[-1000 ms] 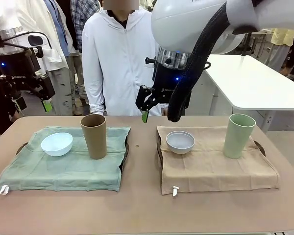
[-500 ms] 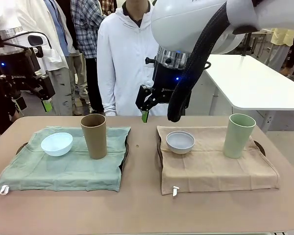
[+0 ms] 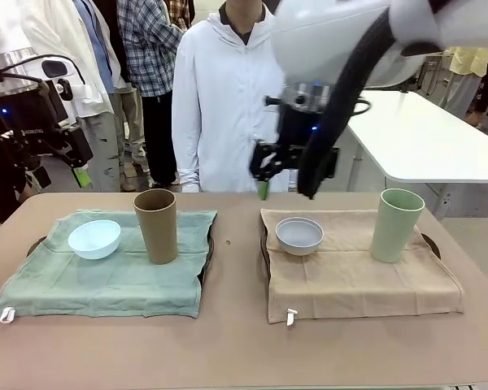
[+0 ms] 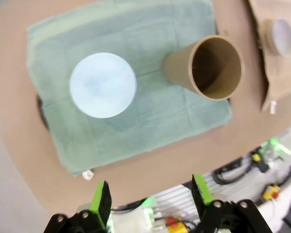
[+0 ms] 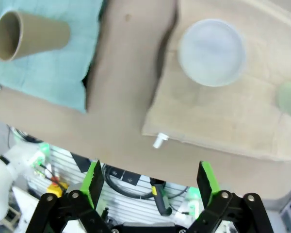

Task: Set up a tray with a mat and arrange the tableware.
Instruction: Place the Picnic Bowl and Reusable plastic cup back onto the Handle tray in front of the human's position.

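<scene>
My left gripper (image 3: 55, 166) hangs released and empty above the tabletop's (image 3: 236, 341) left end. My right gripper (image 3: 270, 175) hangs over the far middle, jaws spread, holding nothing. On the green mat (image 3: 106, 280) sits the pale blue bowl (image 3: 94, 239), with the brown cup (image 3: 156, 225) upright just beside it. On the tan mat (image 3: 350, 280) the greyish white bowl (image 3: 299, 236) sits near the left edge, and the pale green cup (image 3: 397, 225) stands upright well apart, near the right edge. A dark tray rim (image 3: 37, 243) peeks out under the green mat.
</scene>
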{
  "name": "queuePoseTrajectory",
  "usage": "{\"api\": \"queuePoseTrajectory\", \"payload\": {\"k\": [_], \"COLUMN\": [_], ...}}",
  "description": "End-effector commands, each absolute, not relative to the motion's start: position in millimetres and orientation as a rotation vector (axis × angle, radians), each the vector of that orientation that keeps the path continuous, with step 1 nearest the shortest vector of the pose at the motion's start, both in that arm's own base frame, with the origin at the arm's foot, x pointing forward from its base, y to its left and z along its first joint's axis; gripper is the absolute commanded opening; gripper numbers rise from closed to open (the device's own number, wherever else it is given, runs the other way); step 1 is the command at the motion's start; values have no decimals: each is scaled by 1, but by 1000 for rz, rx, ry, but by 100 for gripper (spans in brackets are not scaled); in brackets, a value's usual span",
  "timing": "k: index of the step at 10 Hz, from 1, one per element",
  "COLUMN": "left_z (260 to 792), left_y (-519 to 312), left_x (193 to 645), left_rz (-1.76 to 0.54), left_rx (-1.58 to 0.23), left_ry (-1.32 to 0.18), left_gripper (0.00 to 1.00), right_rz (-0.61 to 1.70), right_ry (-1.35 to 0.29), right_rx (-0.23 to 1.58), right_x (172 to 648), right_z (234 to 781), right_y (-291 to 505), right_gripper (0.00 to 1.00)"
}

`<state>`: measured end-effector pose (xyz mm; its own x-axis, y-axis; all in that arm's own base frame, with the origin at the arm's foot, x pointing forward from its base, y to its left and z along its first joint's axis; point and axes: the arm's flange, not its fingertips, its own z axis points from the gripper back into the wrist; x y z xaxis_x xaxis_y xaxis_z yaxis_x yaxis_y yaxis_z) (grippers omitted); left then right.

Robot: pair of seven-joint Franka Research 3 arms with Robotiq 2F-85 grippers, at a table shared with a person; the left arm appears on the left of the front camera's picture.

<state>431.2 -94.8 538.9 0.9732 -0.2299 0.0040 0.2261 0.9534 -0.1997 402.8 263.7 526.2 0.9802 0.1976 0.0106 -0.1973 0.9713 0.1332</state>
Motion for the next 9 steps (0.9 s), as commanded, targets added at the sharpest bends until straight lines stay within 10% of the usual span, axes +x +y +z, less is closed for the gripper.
{"api": "queuePoseTrajectory", "payload": {"k": [1, 9], "left_z": [532, 534], "left_y": [-83, 25], "left_x": [437, 444], "left_rz": [-265, -156], "left_rx": [-341, -824], "left_ry": [55, -6], "left_gripper": [88, 88], "right_rz": [63, -92], "right_ry": [1, -262], "right_rx": [152, 812], "right_x": [397, 320], "right_z": [529, 543], "right_y": [193, -34], "right_gripper": [100, 100]}}
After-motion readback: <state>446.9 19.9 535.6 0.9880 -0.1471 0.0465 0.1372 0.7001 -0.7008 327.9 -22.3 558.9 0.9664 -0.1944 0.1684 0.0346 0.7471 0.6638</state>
